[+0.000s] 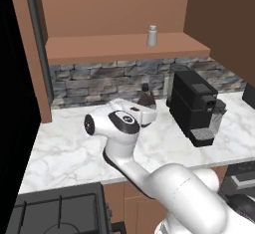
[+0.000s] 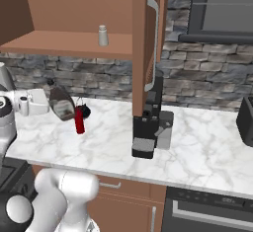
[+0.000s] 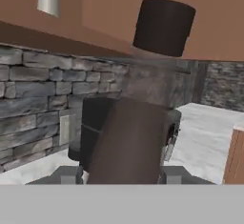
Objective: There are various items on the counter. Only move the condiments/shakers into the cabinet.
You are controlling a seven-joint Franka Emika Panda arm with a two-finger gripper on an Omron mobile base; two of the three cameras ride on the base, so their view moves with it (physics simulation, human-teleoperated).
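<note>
The gripper (image 2: pixel 49 105) was clamped on the dark brown bottle (image 2: pixel 62 103), held tilted above the counter (image 2: pixel 197 152). The pale shaker (image 2: pixel 103 35) stood on the cabinet shelf (image 2: pixel 59 43); the red bottle (image 2: pixel 79 119) stood on the counter

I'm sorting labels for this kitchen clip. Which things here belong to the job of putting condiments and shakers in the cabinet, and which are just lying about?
Part of the job:
- dark brown bottle, held in the gripper
- red bottle, on the counter
- pale shaker, already on the cabinet shelf

Just lying about:
- round black object
- coffee machine
</note>
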